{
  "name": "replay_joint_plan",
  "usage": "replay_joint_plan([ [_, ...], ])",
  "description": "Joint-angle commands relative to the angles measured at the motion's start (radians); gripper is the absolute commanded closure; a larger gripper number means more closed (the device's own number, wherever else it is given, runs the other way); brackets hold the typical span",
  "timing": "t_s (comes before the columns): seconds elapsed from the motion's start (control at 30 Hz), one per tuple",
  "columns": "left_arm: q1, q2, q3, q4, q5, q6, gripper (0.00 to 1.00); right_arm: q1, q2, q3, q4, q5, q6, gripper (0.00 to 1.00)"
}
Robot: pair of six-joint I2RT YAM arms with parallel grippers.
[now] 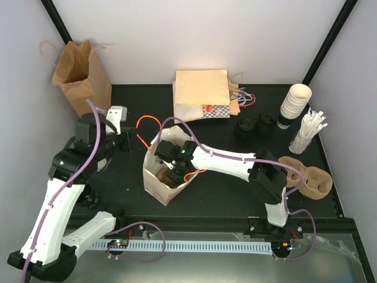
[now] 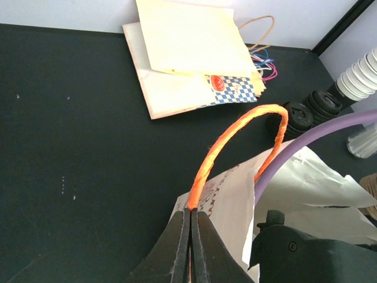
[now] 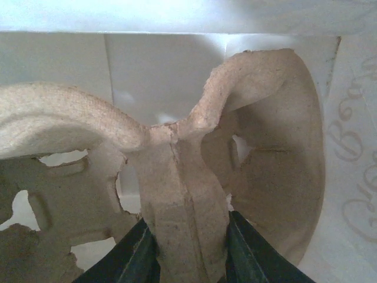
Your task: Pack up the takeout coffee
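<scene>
Found left gripper (image 2: pixel 189 224) clenched on orange handle (image 2: pixel 235 132) of white bag (image 1: pixel 154 183); right gripper (image 3: pixel 188 242) inside bag, grasping centre ridge of carrier (image 3: pixel 177 177). Cannot place coffee: not made out among black lids (image 1: pixel 244 128) rear right

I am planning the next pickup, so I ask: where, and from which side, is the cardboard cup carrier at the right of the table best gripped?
Probably the raised ridge between the two wells of the cup carrier, from straight above: it seems to lie flat, wells up, leaving the ridge free. The right gripper holds a similar carrier by its ridge.
</scene>
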Motion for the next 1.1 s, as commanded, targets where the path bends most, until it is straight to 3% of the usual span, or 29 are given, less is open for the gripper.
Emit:
replay_joint_plan([
  [0.0,0.021,0.007,0.009,-0.018,-0.032,0.017,0.98,0.013,0.022,-0.019,0.037,-0.024,0.026,0.69],
  [0.33,0.077,0.013,0.06,-0.073,-0.107,0.074,0.98,0.031,0.063,-0.052,0.061,-0.028,-0.041,0.69],
  [1.07,0.099,-0.002,0.055,-0.078,-0.065,0.088,0.99,0.031,0.1,-0.056,0.034,0.062,-0.067,0.68],
])
